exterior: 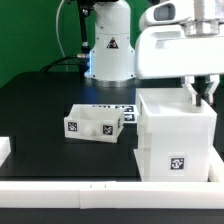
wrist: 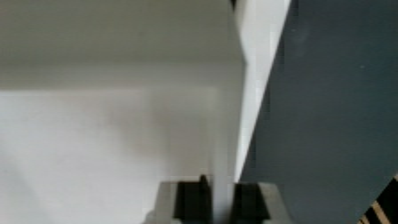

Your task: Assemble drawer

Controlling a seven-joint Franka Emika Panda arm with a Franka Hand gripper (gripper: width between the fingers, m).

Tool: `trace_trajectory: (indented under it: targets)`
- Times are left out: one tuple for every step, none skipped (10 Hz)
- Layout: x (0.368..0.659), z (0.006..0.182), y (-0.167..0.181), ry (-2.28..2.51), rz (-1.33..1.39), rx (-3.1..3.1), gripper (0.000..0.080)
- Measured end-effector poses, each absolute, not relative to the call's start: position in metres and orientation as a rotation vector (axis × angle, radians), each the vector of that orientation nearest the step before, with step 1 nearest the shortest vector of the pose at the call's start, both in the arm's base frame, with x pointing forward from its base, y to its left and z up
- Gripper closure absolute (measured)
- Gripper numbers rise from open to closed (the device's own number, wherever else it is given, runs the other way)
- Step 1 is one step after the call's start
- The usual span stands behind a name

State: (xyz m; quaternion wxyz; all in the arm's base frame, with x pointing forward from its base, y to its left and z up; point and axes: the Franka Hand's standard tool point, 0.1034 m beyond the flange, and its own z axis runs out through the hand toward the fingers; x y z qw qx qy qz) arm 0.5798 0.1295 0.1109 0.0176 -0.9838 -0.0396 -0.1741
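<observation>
The drawer's large white cube-shaped case [exterior: 175, 138] stands on the black table at the exterior view's right, with a tag on its front face. My gripper [exterior: 203, 93] reaches down onto the case's top edge on the exterior view's right. In the wrist view my gripper [wrist: 222, 196] has one dark finger on each side of the case's thin white wall [wrist: 228, 120] and is shut on it. One small knobbed tray [exterior: 95, 123] lies on the table to the case's left, apart from it. The other tray is out of view.
The marker board [exterior: 120, 107] lies flat behind the tray. Low white border rails run along the front [exterior: 60, 190] and the exterior view's left edge [exterior: 5, 150]. The arm's white base [exterior: 108, 50] stands at the back.
</observation>
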Motion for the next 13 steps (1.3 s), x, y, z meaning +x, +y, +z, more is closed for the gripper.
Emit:
trace_trajectory:
  targets:
    - [0.584,0.11,0.134,-0.132,-0.545,-3.053,0.0767]
    - [0.59,0.11,0.137,-0.128,-0.554,-3.05,0.0767]
    - [0.594,0.109,0.137,-0.126,-0.56,-3.05,0.0767]
    - [0.597,0.108,0.137,-0.126,-0.566,-3.05,0.0767]
    - [0.597,0.108,0.137,-0.126,-0.566,-3.05,0.0767]
    - [0.597,0.108,0.137,-0.125,-0.566,-3.05,0.0767]
    - [0.597,0.108,0.136,-0.125,-0.567,-3.05,0.0767]
    - [0.598,0.108,0.136,-0.124,-0.567,-3.05,0.0767]
    - [0.598,0.109,0.136,-0.123,-0.568,-3.05,0.0767]
    - [0.599,0.109,0.136,-0.122,-0.568,-3.05,0.0767]
    - [0.599,0.109,0.135,-0.123,-0.569,-3.051,0.0767]
    - [0.599,0.109,0.134,-0.123,-0.569,-3.051,0.0767]
    - [0.599,0.109,0.135,-0.123,-0.569,-3.051,0.0767]
